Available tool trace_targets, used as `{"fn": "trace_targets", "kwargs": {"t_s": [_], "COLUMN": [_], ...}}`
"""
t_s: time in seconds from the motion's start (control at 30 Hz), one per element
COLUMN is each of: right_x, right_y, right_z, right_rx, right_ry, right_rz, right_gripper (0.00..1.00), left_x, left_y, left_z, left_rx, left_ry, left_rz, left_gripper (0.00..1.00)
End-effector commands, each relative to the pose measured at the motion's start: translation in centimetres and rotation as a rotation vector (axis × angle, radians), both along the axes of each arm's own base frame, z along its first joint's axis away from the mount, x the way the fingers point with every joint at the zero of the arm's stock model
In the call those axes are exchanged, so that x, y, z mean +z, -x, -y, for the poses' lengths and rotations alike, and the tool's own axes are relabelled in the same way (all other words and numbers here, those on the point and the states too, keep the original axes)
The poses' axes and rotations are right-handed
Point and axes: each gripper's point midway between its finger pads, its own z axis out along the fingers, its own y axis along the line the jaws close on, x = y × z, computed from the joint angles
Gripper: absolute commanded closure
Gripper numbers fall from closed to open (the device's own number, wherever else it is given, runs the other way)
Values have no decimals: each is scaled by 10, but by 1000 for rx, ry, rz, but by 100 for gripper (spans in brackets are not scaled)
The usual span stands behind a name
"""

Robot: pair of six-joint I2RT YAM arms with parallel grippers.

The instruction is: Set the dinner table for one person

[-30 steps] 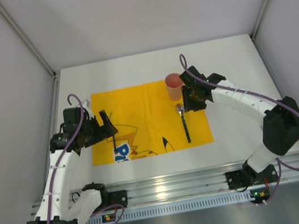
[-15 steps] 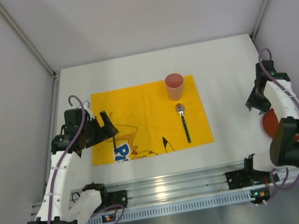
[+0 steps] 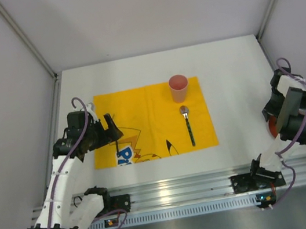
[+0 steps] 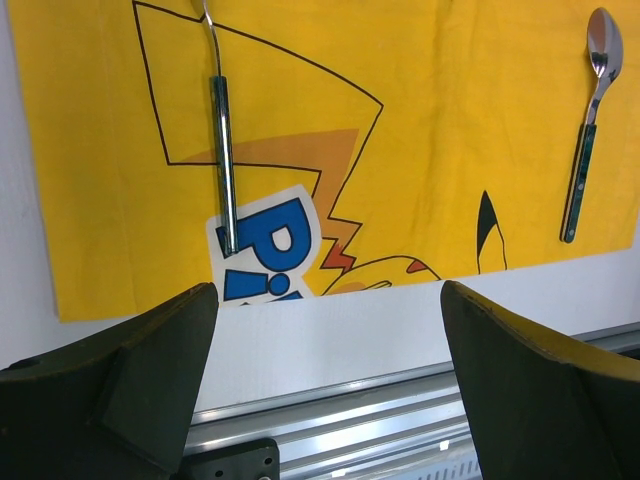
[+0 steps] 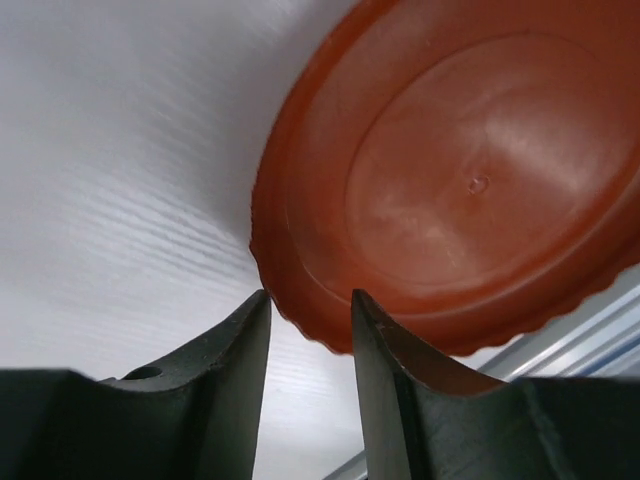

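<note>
The white dinner table (image 3: 227,67) carries a yellow cartoon mat (image 3: 146,109). A pink cup (image 3: 178,88) stands at the mat's far right, with a spoon (image 3: 188,125) below it. A fork (image 3: 116,143) lies on the mat's left. My left gripper (image 3: 109,130) hovers open and empty beside the fork; its wrist view shows the fork (image 4: 222,150) and the spoon (image 4: 585,140) ahead of the jaws (image 4: 328,290). A red plate (image 3: 272,128) lies at the table's right edge, mostly hidden under my right arm. My right gripper (image 5: 308,295) is partly open, closing at the plate's (image 5: 470,180) scalloped rim.
A silver rail (image 3: 171,190) runs along the table's near edge, and shows in the left wrist view (image 4: 400,400). Grey walls and slanted frame posts enclose the table on the left, back and right. The right arm is folded tightly against the right wall.
My right arm left the cup, swung to the table's right edge, then came down onto the red plate. The left arm has barely moved.
</note>
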Motion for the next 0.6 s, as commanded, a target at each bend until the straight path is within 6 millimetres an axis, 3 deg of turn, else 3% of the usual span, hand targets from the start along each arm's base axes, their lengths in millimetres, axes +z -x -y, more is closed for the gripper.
{"fn": "trace_targets", "kwargs": {"t_s": [0.0, 0.17, 0.27, 0.37, 0.5, 0.53, 0.57], "right_x": [-2, -23, -33, -36, -24, -17, 3], "right_y": [-26, -19, -15, -17, -32, -36, -50], "right_z": [16, 17, 16, 12, 2, -2, -6], "right_rx": [-11, -12, -16, -21, -8, -3, 6], "right_ry": [33, 34, 29, 4, -46, -57, -65], "right_rz": [57, 5, -18, -12, 72, 100, 177], "right_gripper": [62, 64, 73, 99, 100, 100, 100], "left_x": [9, 10, 9, 9, 8, 8, 11], "left_y": [-6, -6, -6, -6, -7, -8, -9], "left_z": [4, 3, 3, 3, 4, 4, 5], "left_rx": [-9, -7, -7, -9, -9, -13, -16], "left_ry": [14, 12, 12, 11, 10, 12, 13], "left_rz": [57, 59, 57, 55, 49, 49, 55], "left_gripper": [1, 1, 2, 1, 1, 1, 1]}}
